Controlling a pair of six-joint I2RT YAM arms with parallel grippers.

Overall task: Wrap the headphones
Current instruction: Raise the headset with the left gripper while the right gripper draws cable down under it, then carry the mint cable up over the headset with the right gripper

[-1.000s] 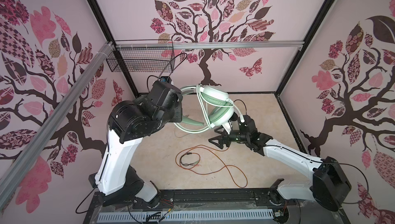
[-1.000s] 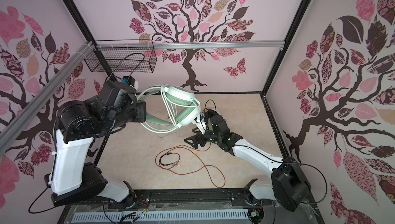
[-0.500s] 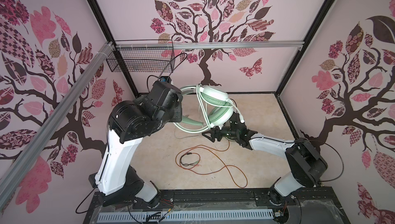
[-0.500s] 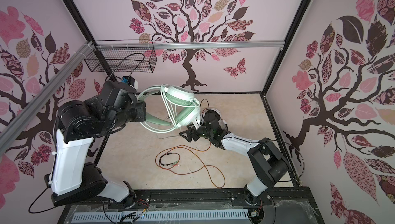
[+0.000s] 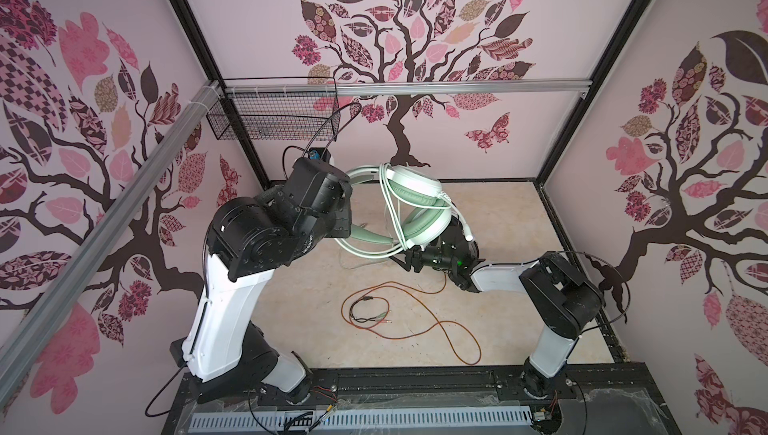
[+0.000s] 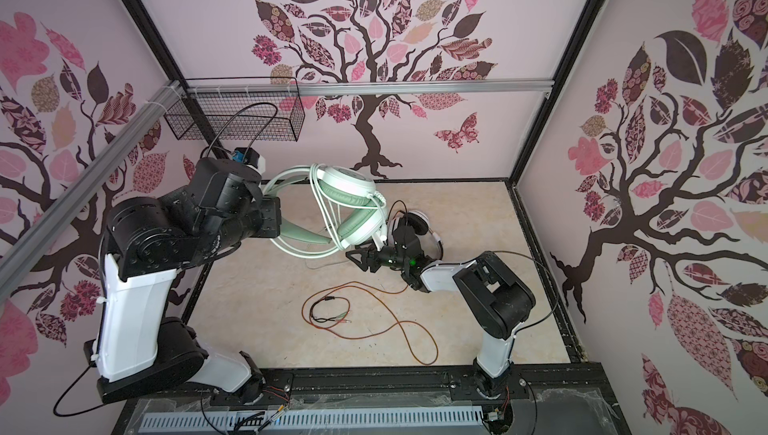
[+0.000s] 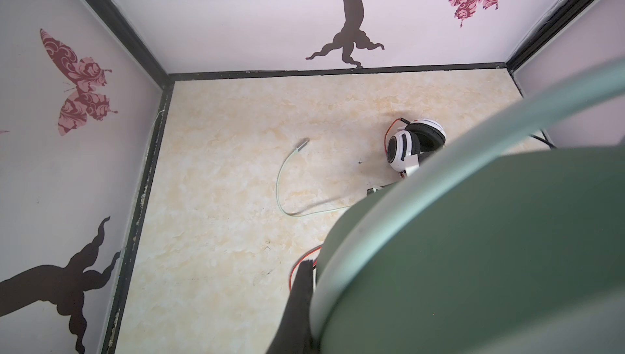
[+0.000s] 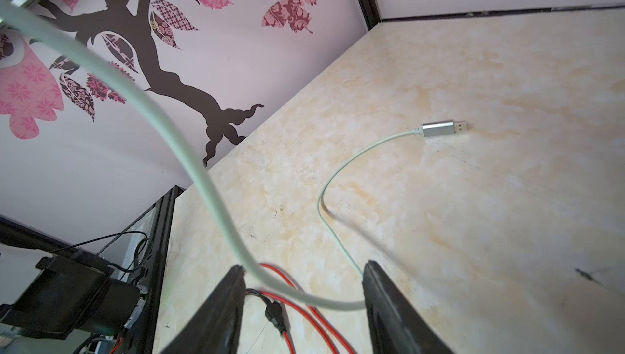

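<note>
Right gripper (image 8: 303, 265) has slid left under mint-green headset (image 5: 419, 188), jaws narrowing, not yet closed, around pale green cable (image 8: 203, 180); my left gripper (image 6: 277, 221) clamps headset aloft, centre-far. I judge another wrap starting.

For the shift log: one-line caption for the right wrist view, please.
The pale green cable sags between the fingers of the open right tool; its USB plug lies on the tabletop beyond.
</note>
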